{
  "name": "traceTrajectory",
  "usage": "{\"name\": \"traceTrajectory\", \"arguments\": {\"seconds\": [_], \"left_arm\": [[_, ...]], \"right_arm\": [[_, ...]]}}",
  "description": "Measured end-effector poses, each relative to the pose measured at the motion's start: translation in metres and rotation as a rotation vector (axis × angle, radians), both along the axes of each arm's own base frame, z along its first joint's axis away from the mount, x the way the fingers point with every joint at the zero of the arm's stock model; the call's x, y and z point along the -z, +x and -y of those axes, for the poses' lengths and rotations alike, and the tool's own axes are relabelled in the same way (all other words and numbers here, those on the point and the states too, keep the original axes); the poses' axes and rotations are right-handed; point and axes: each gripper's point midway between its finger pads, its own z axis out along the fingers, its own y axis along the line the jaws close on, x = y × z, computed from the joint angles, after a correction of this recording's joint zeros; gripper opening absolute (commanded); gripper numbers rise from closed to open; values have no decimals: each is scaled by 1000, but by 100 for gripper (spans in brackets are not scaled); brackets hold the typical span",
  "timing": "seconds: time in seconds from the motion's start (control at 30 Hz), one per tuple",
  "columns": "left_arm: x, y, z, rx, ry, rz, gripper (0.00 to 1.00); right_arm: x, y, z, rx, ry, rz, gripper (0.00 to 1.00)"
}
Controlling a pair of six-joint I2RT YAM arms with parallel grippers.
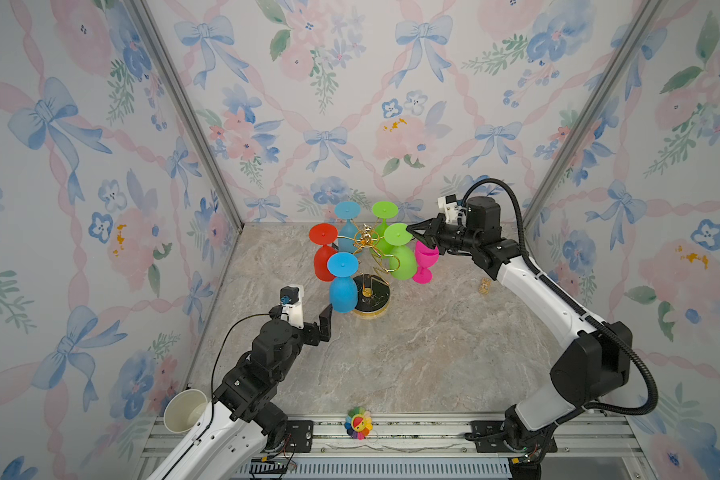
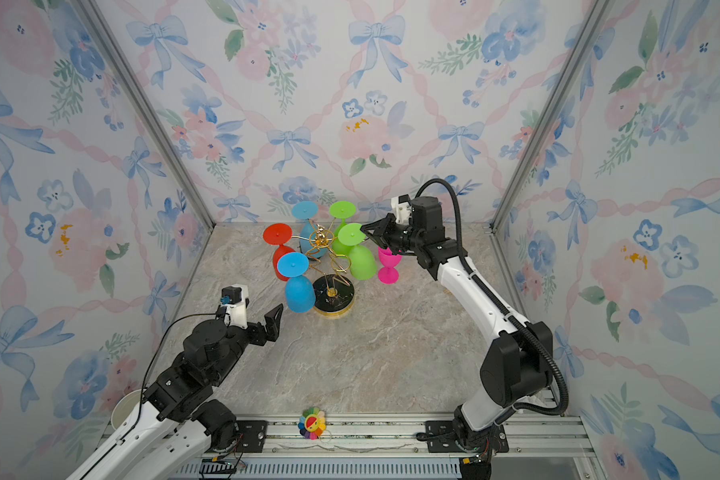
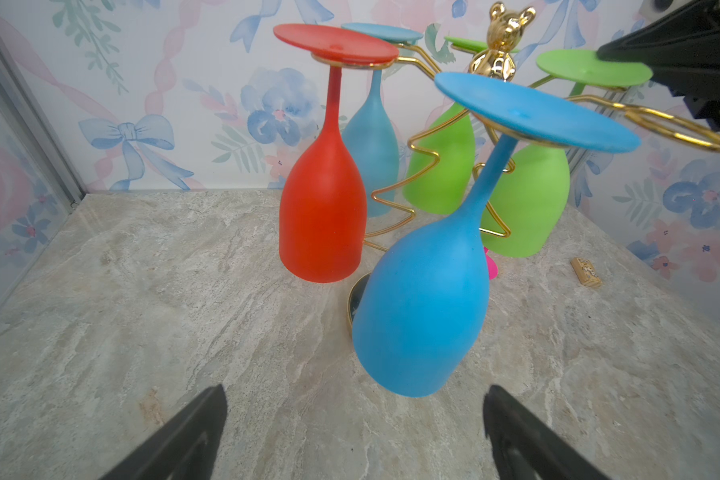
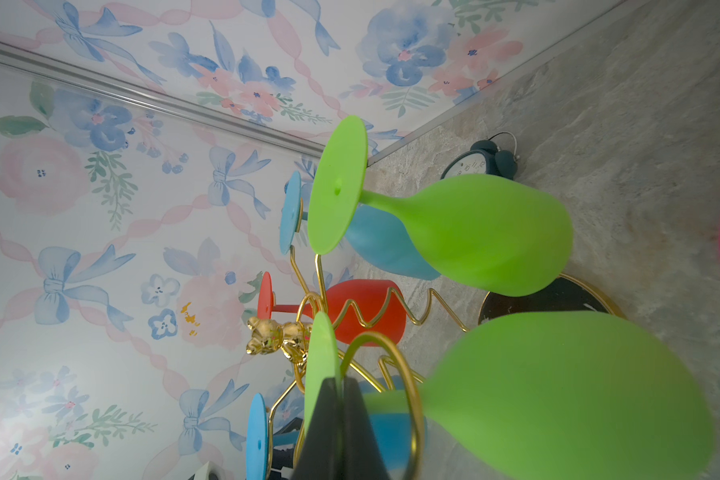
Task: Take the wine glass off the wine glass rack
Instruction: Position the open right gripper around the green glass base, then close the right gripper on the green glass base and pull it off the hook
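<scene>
Left wrist view shows your left fingers point(image 3: 192, 436) spread wide, well above the surface point(image 3: 142, 291) and just short of the bowl of the blue wine glass point(image 3: 425, 307), which hangs upside down by its foot from a front loop of the wine glass rack point(image 1: 375, 304). Your right fingers point(image 1: 420, 232) are pressed shut, tips against the foot of a green glass point(image 1: 402, 262) on the rack's other side. Pull the blue glass straight down and its foot will likely catch the wire loop, dragging the rack over and shaking the red glass point(image 3: 321, 216) beside it loose.
</scene>
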Motion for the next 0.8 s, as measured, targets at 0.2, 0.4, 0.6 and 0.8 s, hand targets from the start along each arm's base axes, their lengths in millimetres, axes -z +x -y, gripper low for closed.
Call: {"name": "traceTrajectory", "arguments": {"seconds": [0.2, 0.4, 0.6, 0.8], "left_arm": [[0, 0, 0, 0, -3, -1, 98], [0, -1, 5, 25, -14, -7, 98], [2, -2, 8, 43, -17, -16, 98], [9, 0, 12, 55, -6, -39, 98]], "right_arm": [[-5, -10, 4, -3, -5, 12, 0], [-15, -30, 11, -9, -14, 44, 0], [-22, -53, 23, -7, -63, 89, 0], [-20, -59, 26, -21, -99, 105, 0]]}}
